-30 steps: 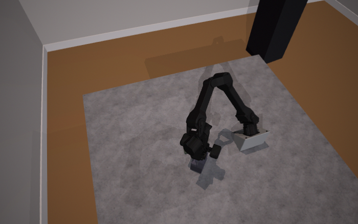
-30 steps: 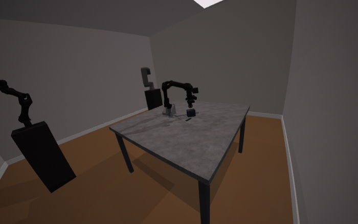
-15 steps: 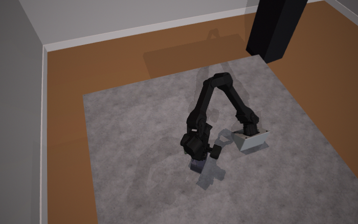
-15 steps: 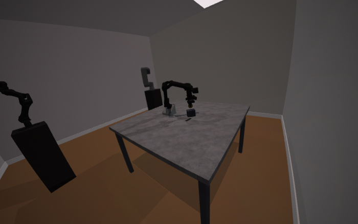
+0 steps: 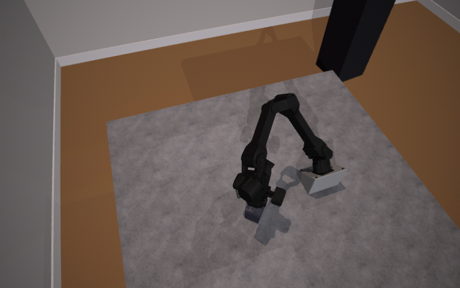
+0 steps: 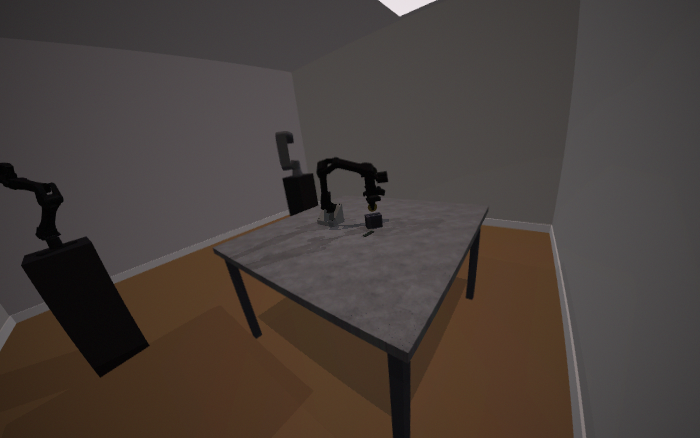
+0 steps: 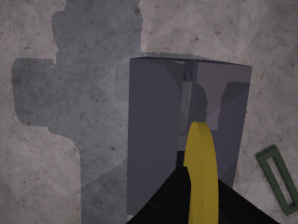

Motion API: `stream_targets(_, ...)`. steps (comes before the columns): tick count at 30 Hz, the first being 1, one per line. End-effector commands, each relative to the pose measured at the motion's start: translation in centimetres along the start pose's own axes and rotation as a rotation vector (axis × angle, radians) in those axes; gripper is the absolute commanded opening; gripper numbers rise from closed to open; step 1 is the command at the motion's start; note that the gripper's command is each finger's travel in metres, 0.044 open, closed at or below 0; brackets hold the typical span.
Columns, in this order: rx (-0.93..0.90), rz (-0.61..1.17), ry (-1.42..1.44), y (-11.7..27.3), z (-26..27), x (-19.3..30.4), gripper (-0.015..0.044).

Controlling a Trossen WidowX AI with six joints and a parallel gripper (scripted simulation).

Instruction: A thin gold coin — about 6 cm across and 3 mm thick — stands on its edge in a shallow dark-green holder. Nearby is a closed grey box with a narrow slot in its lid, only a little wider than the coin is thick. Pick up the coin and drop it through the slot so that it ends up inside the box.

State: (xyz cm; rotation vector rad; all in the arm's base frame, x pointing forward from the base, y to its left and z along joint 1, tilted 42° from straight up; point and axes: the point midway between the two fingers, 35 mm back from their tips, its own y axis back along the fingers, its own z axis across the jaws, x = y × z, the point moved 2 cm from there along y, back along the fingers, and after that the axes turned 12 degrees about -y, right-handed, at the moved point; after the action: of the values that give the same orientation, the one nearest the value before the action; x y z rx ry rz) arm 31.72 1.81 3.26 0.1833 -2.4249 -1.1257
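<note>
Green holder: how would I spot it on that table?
On the grey table, find the slotted box below the robot's hand. Beside it lies the holder, dark green. Unlike the taller box, it is a low, narrow frame around one long opening.
</note>
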Motion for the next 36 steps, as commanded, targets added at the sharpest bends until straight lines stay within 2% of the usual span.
stream_targets(1, -0.002, 0.004, -0.002, -0.2, 0.2, 0.1, 0.0004)
stream_targets(36, 0.0, 0.0, 0.003, -1.0, 0.0, 0.1, 0.0)
